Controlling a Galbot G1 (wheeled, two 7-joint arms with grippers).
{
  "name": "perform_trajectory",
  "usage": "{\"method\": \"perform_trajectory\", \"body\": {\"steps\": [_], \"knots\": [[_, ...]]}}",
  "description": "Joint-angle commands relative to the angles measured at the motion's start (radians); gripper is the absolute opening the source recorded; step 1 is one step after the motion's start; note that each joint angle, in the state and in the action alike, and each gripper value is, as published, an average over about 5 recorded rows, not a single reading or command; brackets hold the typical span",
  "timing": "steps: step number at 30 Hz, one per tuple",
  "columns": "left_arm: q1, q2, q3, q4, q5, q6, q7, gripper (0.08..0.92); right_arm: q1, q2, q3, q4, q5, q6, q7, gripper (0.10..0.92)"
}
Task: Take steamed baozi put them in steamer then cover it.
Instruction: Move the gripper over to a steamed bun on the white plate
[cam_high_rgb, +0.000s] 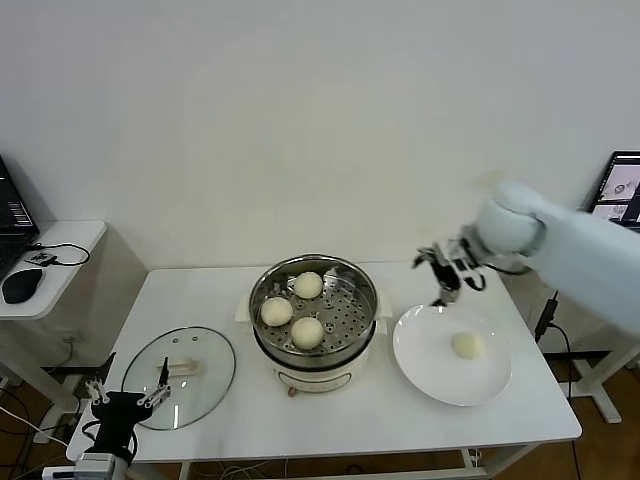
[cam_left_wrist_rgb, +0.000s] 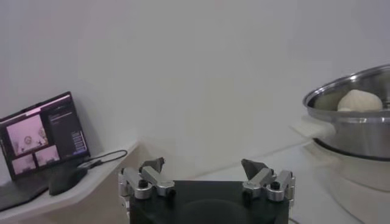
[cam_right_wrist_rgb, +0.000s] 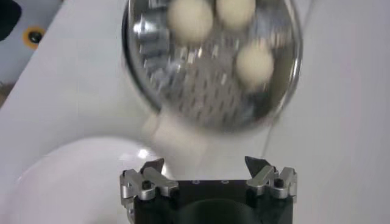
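3 baozi (cam_high_rgb: 307, 331) sit in the steamer (cam_high_rgb: 314, 316), 1 waits on the plate (cam_high_rgb: 420, 370) just below the empty, spread right gripper (cam_high_rgb: 437, 272) poised to fetch it; left gripper (cam_high_rgb: 127, 400), likewise spread, idles beside the cover (cam_high_rgb: 180, 377).

Three cream-white baozi (cam_high_rgb: 296, 309) sit on the perforated tray inside the shiny round steamer (cam_high_rgb: 366, 312) at the table's centre, and a fourth baozi (cam_high_rgb: 467, 345) lies on the white plate (cam_high_rgb: 425, 360) just right of it. The glass cover (cam_high_rgb: 205, 375) with its cream bar handle lies flat on the table left of the steamer
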Motion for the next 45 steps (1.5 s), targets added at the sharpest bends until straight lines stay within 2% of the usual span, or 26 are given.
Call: {"method": "perform_trajectory", "body": {"steps": [1,11,33,45], "knots": [[0.0,0.007,0.007,0.004,0.003,0.0,0.0,0.823,-0.375,-0.17,0.297,-0.031,-0.153,0.001,0.005,0.823],[0.01,0.003,-0.001,0.015,0.006,-0.001,0.0,0.823,-0.51,-0.072,0.4,-0.198,-0.246,0.04,0.023,0.823],[0.004,0.004,-0.022,0.039,0.006,0.001,0.002,0.823,-0.517,0.146,0.391,-0.377,-0.304,0.059,0.048,0.82],[-0.005,-0.001,-0.014,0.044,0.006,0.002,0.002,0.823,-0.505,0.164,0.384,-0.401,-0.319,0.054,0.045,0.729]]}}
